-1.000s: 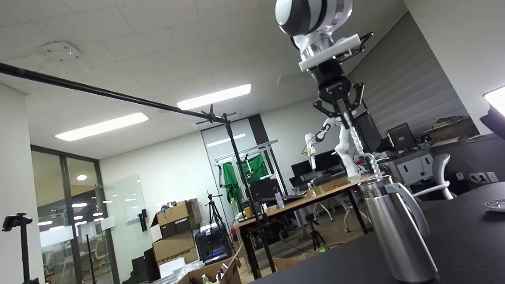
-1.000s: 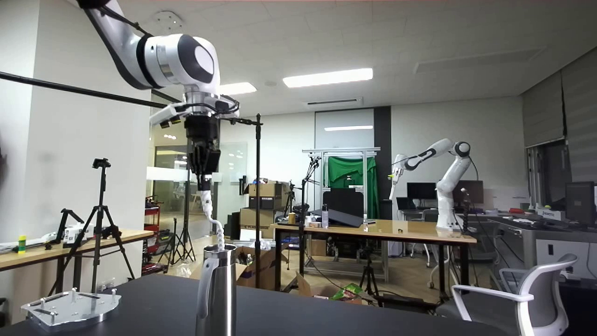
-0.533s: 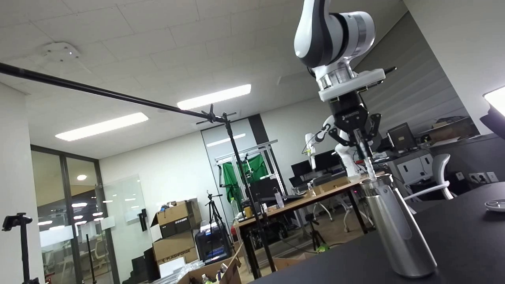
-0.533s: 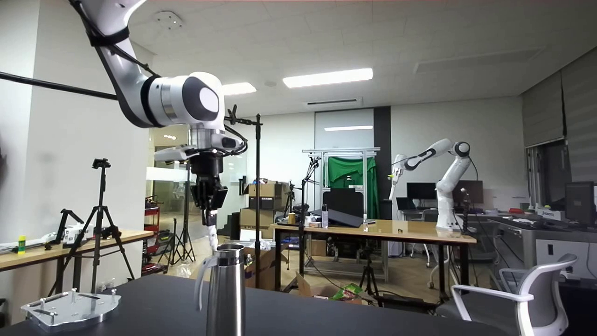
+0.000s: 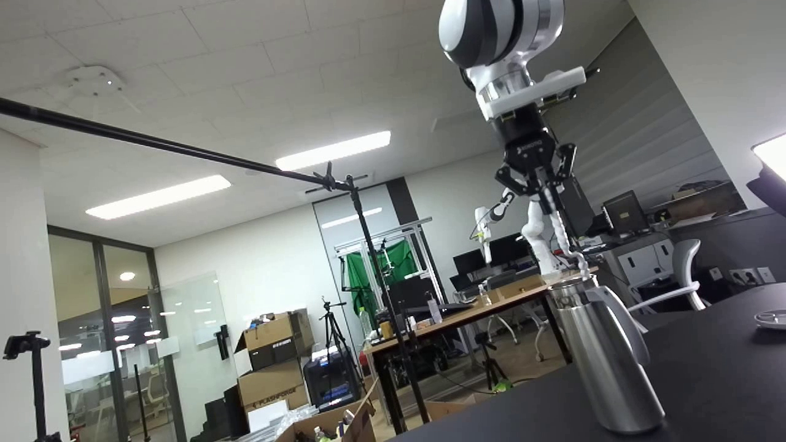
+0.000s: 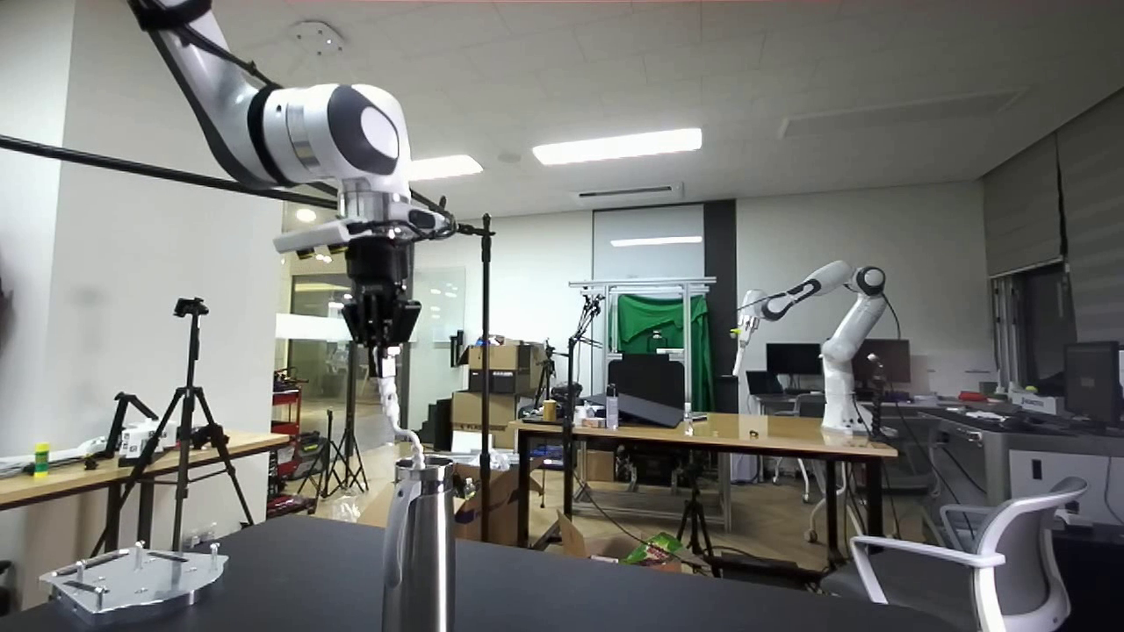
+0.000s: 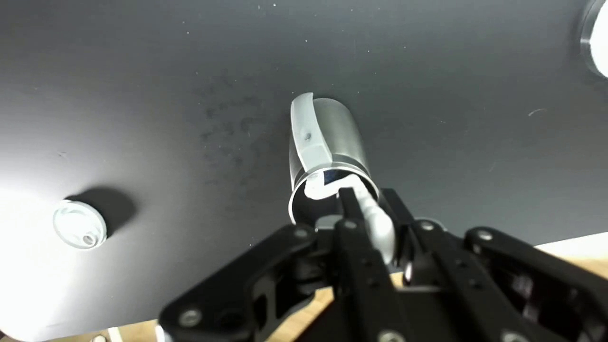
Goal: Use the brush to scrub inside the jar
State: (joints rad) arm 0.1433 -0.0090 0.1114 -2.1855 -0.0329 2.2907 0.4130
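Observation:
The jar is a tall steel jug with a grey handle, upright on the black table, in both exterior views [image 5: 608, 362] [image 6: 428, 553] and in the wrist view [image 7: 337, 126]. My gripper [image 6: 385, 364] is above the jar's open mouth, shut on the white, bent handle of the brush. The brush handle [image 6: 389, 408] runs down from my fingers into the mouth; it also shows in an exterior view [image 5: 560, 230] and between my fingertips in the wrist view [image 7: 380, 230]. The brush's lower end is inside the jar and hidden, apart from a dark blue patch in the mouth.
A white round lid [image 7: 80, 224] lies on the black table [image 7: 152, 85]. A white round object [image 7: 601, 40] is at the wrist view's right edge. A silver plate with posts [image 6: 132, 584] lies on the table. A grey chair [image 6: 1027, 562] stands beyond.
Half a second ago my gripper and the brush were lower, with less handle showing above the jar; now they are higher again. The jar has shifted slightly and its handle has swung round.

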